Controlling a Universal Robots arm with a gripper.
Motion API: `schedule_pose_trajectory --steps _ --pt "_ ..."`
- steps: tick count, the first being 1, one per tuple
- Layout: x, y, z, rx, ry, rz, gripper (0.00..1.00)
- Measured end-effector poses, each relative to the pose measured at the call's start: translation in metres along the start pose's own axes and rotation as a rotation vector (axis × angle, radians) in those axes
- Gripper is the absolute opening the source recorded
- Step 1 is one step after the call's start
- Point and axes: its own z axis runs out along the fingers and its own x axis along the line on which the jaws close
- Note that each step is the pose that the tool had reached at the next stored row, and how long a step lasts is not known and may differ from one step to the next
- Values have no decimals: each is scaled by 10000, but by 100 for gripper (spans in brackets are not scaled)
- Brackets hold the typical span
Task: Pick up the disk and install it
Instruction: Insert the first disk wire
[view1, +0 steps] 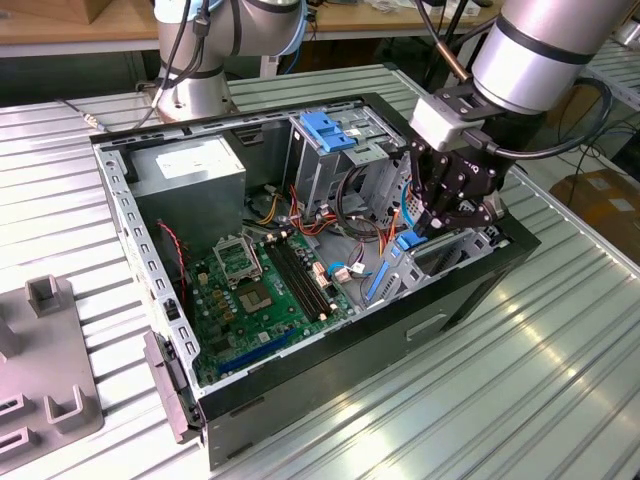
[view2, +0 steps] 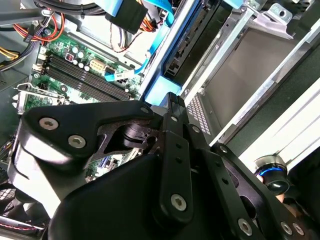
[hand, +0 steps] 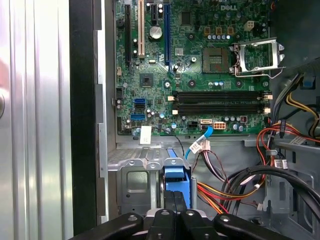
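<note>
Exterior view | end effector (view1: 428, 230) closed at drive cage | computer case (view1: 330, 375) on ribbed metal table (view1: 560, 400)

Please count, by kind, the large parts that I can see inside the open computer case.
motherboard: 1
power supply: 1
drive cage: 2
disk: 1
Total: 5

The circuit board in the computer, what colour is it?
The board is green, best in first wrist view.
</note>
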Motion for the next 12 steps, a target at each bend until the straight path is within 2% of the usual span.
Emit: schedule_pose_trajectory --steps 4,12 --pt "-1 -60 -1 0 0 1 10" --pt "-6 -267 -3 0 1 -8 10"
